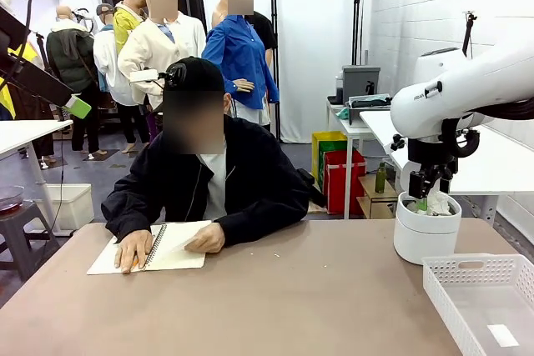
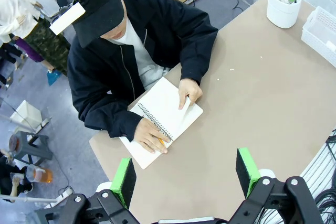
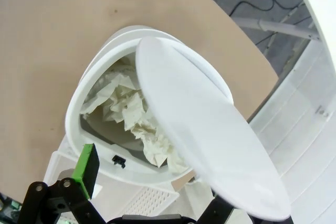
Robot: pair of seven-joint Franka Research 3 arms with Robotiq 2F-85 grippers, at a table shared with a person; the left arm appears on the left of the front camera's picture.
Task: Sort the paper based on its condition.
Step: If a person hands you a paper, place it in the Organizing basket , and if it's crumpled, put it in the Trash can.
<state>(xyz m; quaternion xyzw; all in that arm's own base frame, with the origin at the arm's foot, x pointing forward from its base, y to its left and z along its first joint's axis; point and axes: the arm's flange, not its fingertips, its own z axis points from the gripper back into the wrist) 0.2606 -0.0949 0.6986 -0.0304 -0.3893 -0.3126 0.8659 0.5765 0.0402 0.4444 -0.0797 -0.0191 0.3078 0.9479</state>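
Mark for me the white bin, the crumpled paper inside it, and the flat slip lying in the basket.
white bin (image 1: 425, 243): front view, on its outer side wall.
crumpled paper (image 3: 131, 109): right wrist view, middle of the lump inside the bin.
flat slip (image 1: 502, 335): front view, centre of the slip.

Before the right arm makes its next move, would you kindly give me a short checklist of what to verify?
1. Right gripper empty: jaws apart at the mouth of the bin, nothing between them: ok.
2. Crumpled paper inside the bin: ok.
3. Way up free: the swing lid stands tilted close by one finger: cannot tell.
4. Flat slip lies in the basket: ok.
5. Left gripper open and empty: ok.
6. Next piece ready: the person's hands rest on the notebook, nothing offered: not ok.
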